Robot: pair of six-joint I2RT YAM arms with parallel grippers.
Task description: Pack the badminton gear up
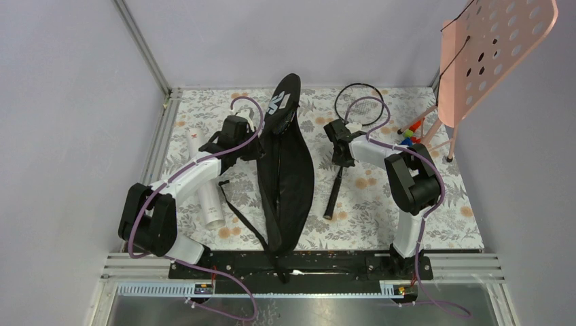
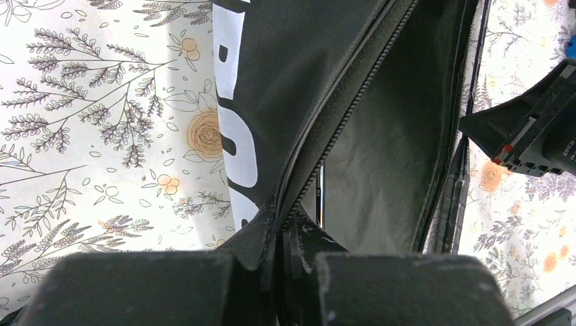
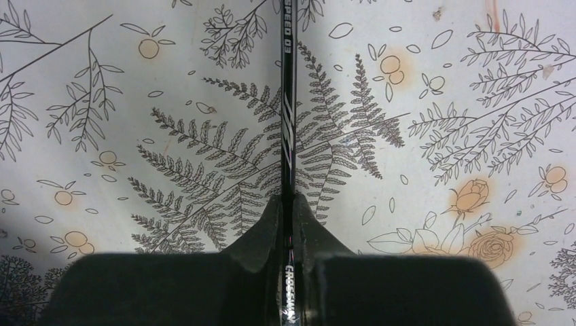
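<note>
Bag [image 1: 292, 176] is lying mid-table, mouth gaping, contents unclear. I am pinching its zipper edge with the left gripper [image 2: 282, 217]. Right gripper [image 3: 289, 227] is clamping the racket [image 1: 333, 197] shaft just beside the bag, head nearing the far edge. Tube [image 1: 207, 197] is lying at left.

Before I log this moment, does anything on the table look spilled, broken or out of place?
Nothing stands out. The bag gapes only because the left tool pinches its zip edge; the right tool grips the racket shaft.
</note>
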